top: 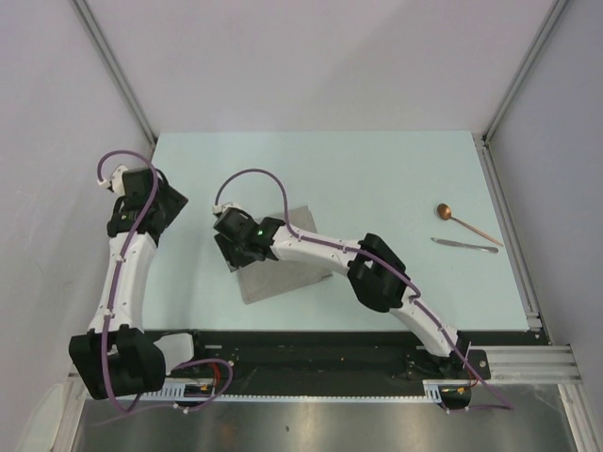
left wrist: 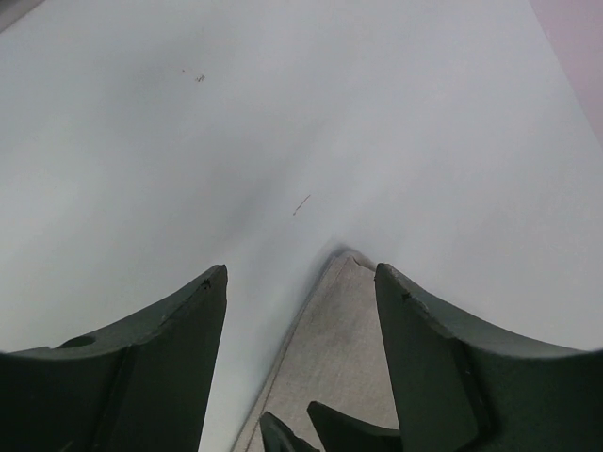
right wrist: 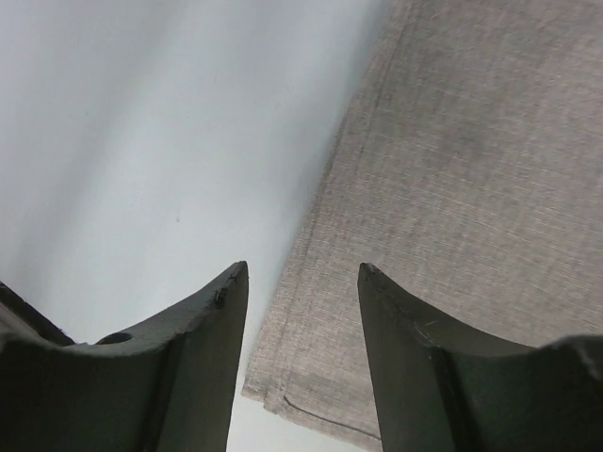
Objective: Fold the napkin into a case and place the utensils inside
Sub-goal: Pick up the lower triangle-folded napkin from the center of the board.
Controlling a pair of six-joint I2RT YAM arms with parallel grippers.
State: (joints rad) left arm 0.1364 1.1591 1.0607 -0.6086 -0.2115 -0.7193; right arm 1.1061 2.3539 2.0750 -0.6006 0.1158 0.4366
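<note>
I see the napkin (top: 278, 281) lying folded flat near the middle of the counter (top: 377, 169). My right jaws are apart over one edge of it, holding nothing. My left jaws are wide apart over the counter, left of the napkin. The spoon (top: 455, 218) and the thin silvery piece (top: 464, 246) lie far off to the right.

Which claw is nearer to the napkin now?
Right. The right claw hangs over the left edge of the napkin; the left claw is farther left, clear of it.

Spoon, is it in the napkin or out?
Out. The spoon lies on the table, well to the right of the napkin, beside the silvery utensil.
</note>
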